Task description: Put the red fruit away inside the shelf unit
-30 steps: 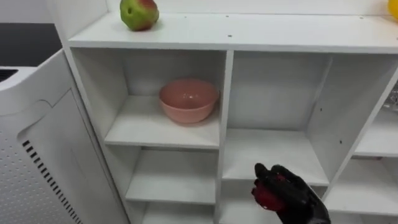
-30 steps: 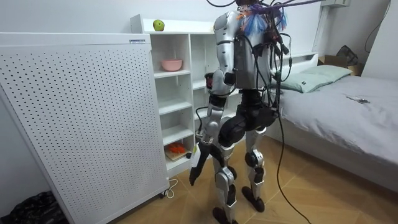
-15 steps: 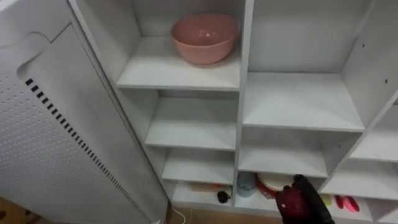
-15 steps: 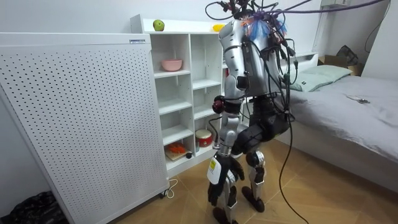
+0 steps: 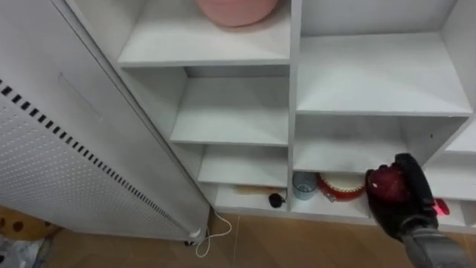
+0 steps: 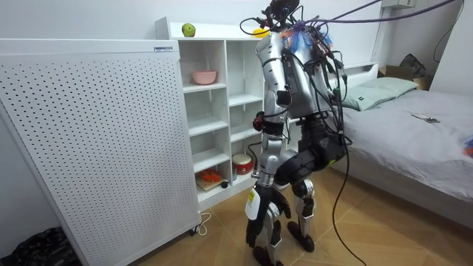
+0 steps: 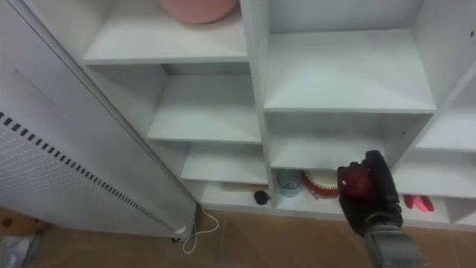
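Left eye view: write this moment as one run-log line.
right hand: shut on red fruit | position: before lower shelves of white closet | left hand: hanging low | fruit: not yet shelved

Pink bowl cut off by top edge, just its lower part in view. Red fruit mostly wrapped by right hand, type unclear. Red round tin on bottom shelf partly behind that hand. Small dark obj beside blue cup: too small to ID.
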Available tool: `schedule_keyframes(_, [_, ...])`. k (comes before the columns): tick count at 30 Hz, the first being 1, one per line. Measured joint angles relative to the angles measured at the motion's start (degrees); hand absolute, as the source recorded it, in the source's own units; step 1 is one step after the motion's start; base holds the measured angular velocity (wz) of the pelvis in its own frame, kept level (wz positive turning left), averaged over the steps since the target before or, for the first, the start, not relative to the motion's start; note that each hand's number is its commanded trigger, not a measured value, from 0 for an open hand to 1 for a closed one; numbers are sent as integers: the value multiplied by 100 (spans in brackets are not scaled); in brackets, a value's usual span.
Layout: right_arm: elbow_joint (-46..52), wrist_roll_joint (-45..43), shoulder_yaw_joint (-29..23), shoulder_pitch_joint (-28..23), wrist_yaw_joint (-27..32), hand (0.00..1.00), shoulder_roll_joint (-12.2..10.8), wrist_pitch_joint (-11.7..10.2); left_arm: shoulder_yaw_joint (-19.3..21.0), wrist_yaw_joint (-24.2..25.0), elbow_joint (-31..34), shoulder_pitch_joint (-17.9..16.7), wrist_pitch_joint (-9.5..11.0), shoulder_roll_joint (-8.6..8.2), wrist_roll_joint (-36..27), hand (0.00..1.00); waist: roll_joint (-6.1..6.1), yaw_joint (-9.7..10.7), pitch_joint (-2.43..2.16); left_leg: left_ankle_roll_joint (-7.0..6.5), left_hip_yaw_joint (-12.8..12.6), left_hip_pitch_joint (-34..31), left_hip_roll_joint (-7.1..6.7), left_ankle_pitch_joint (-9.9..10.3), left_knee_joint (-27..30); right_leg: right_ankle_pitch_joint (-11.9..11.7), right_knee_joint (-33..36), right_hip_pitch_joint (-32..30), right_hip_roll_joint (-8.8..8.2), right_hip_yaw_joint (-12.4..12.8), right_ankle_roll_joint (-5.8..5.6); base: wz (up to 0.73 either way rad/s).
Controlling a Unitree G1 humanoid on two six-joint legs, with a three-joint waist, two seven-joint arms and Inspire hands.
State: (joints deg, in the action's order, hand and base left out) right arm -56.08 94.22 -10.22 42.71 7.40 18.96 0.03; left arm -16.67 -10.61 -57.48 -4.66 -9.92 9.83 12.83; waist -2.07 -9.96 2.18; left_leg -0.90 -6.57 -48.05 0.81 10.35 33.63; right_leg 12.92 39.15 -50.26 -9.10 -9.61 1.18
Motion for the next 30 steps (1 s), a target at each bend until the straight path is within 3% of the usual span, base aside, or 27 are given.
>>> schedule_keyframes(6, [3, -1, -31, 302, 349, 100, 132, -24, -41, 5, 106, 1, 2, 28, 12, 0, -1, 2, -3, -21, -92, -27, -33, 12, 42, 49, 154, -107, -93, 21, 20, 1])
schedule_keyframes(7, [3, -2, -31, 329, 390, 28, 135, -50, -41, 5, 108, -4, 3, 37, 8, 0, -1, 6, -3, -21, -92, -29, -28, 12, 55, 53, 164, -103, -97, 8, 25, 3])
schedule_keyframes(8, [3, -2, -31, 339, 403, 0, 136, -64, -41, 5, 108, -8, 3, 37, 8, 0, -1, 5, -3, -21, -93, -31, -27, 12, 61, 53, 167, -103, -98, 5, 26, 0])
schedule_keyframes(15, [60, -23, -60, 410, 545, 0, 219, -261, -46, 16, 232, -96, 5, 37, 17, 0, -30, -2, -21, -81, -100, -126, -8, 59, 272, 106, 295, -110, -164, -80, 24, 5])
schedule_keyframes(30, [66, -331, 8, 454, 582, 0, 352, -242, -41, 227, 309, -177, 5, 61, 21, 0, -52, -125, -43, -106, -134, -106, -32, 77, 314, 111, 400, -113, -200, -39, 3, 0])
